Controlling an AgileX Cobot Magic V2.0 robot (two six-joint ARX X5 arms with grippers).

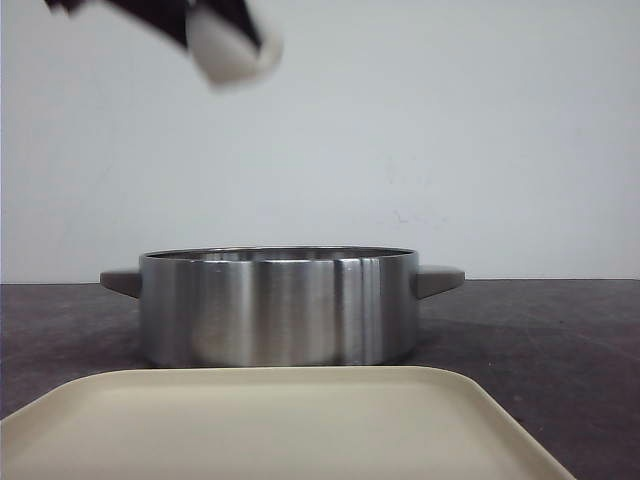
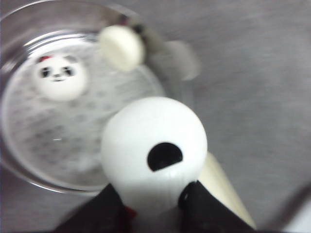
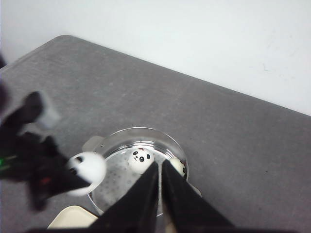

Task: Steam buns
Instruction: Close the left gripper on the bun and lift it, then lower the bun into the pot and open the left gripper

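Observation:
My left gripper is shut on a white panda bun, holding it in the air above the near rim of the steel pot. In the front view this bun hangs blurred high at the upper left, well over the pot. Two more buns lie on the pot's perforated steamer plate: one face up and one on its side by the wall. From the right wrist view both buns show in the pot. My right gripper is high above, shut and empty.
A cream tray lies in front of the pot, its corner also in the left wrist view. The pot has two stubby grey handles. Dark grey tabletop surrounds it, and a white wall stands behind.

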